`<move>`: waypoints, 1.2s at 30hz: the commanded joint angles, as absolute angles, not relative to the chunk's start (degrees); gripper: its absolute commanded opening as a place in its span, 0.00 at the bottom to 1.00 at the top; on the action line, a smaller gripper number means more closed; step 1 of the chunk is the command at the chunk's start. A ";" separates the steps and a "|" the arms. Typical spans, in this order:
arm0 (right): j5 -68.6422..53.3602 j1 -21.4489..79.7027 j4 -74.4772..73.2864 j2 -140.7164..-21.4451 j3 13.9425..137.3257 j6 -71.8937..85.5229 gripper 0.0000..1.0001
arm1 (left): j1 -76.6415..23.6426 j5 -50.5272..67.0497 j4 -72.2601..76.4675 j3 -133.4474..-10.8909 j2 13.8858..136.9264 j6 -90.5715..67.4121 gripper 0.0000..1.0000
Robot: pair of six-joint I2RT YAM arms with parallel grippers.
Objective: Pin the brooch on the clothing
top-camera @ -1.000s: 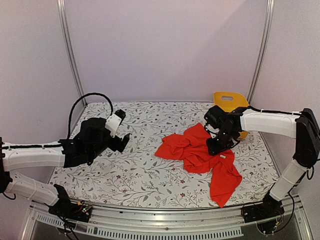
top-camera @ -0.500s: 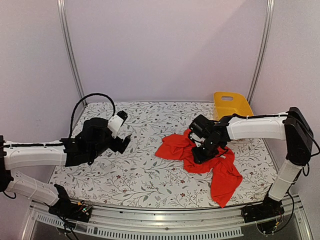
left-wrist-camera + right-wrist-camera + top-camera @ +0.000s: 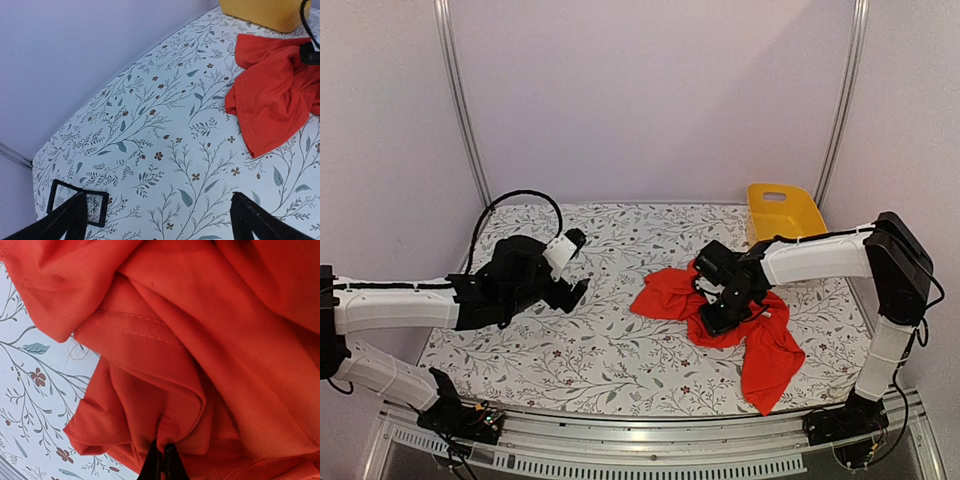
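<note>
Clothing (image 3: 765, 358) (crumpled) apparently pinched by right pincer (image 3: 161, 462).

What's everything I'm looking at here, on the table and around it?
T-shirt: one, red-orange, crumpled on the table right of centre.
basket: one, yellow, at the far right corner of the table.
table cover: one, white with a leaf and flower print, spread over the whole table.
left gripper: one, black, open, over the left side of the table, holding nothing.
right gripper: one, black, shut on a fold of the T-shirt.
</note>
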State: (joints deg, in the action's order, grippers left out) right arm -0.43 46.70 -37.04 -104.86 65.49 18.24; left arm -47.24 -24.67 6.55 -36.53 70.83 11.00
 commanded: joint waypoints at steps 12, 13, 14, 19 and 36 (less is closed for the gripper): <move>6.53 42.54 -46.24 -85.29 70.62 11.89 0.00 | -42.74 5.29 -7.72 -56.49 93.72 47.48 0.94; 6.74 41.89 -46.00 -84.06 69.98 11.67 0.00 | -41.78 7.37 -10.42 -59.37 96.40 47.41 0.93; 6.66 41.26 -45.38 -83.35 69.23 11.29 0.00 | -40.77 10.82 -13.33 -62.34 98.95 47.26 0.92; 2.19 39.46 -39.81 -82.74 67.35 9.48 0.00 | -42.13 16.19 -15.18 -71.09 107.58 49.39 0.90; -11.12 40.96 -34.94 -91.44 88.06 5.42 0.00 | -47.77 16.46 -15.51 -70.78 105.42 43.05 0.77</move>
State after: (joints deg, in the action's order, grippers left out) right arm -9.04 40.51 -36.53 -92.95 86.50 6.39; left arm -46.92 17.45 -11.29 -66.54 103.22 43.07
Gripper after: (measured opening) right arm 0.010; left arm 0.809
